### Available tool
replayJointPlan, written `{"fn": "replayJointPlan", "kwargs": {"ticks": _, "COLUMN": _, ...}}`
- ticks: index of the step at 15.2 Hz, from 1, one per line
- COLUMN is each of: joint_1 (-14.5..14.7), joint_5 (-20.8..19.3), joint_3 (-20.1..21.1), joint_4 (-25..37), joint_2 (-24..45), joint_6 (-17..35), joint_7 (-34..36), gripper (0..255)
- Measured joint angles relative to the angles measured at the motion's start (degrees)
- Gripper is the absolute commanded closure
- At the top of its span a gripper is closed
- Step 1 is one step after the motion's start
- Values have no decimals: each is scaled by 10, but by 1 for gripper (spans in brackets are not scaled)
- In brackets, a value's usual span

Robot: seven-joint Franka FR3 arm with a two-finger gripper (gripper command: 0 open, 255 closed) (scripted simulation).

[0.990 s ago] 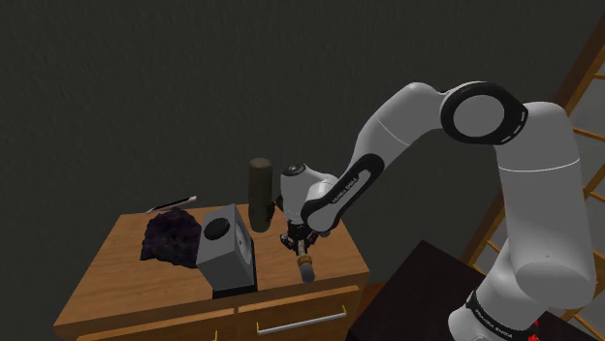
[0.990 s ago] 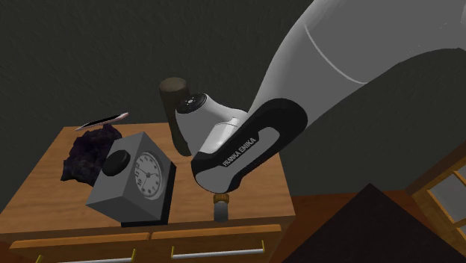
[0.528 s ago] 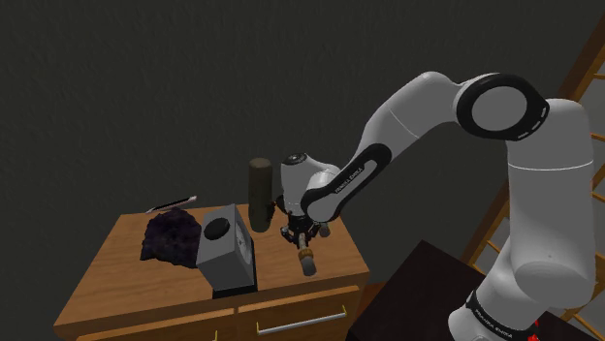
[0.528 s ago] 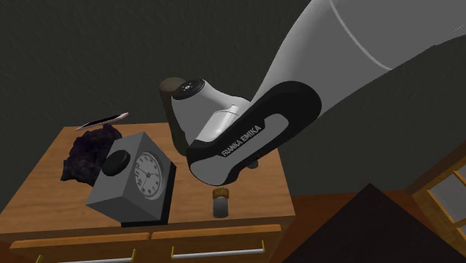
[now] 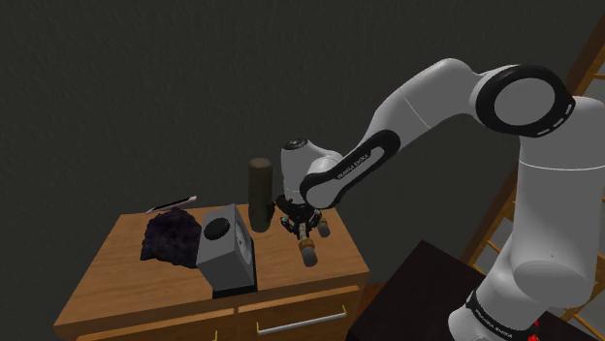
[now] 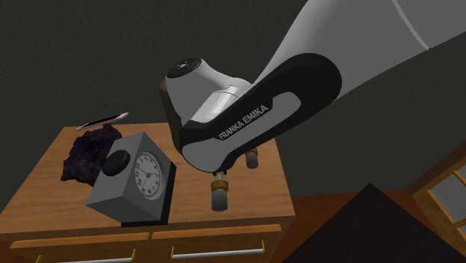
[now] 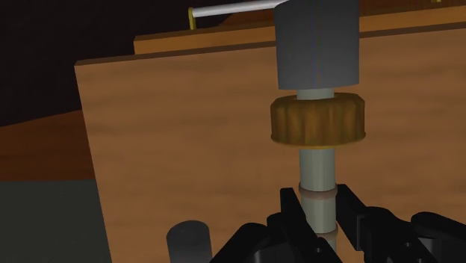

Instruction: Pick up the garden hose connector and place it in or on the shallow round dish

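The garden hose connector (image 5: 308,254) has a pale stem, a ribbed brass ring (image 7: 319,119) and a grey end piece (image 7: 317,45). It is held roughly level, grey end toward the cabinet's front, a little above the wooden tabletop near the front edge (image 6: 219,191). My black gripper (image 5: 303,232) is shut on its stem, with the fingers clasping it from both sides (image 7: 320,213). A dark purple lumpy shape (image 5: 172,237) lies at the table's far left with a thin pale sliver (image 5: 173,203) behind it. I cannot tell which of these is the dish.
A grey cube clock (image 5: 225,250) with a black knob on top stands on a dark base between the connector and the purple shape. A dark upright cylinder (image 5: 259,194) stands behind the gripper. The wooden cabinet (image 6: 269,202) has drawers with metal handles along its front.
The hand has risen and carried the connector up off the tabletop. The arm's elbow has lifted and swung toward the shoulder view's right.
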Motion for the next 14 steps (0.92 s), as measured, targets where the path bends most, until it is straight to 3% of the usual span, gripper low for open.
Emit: {"fn": "replayJointPlan", "kwargs": {"ticks": 14, "joint_1": -10, "joint_5": 41, "joint_3": 15, "joint_4": 18, "joint_2": -76, "joint_6": -87, "joint_7": -34, "gripper": 255}}
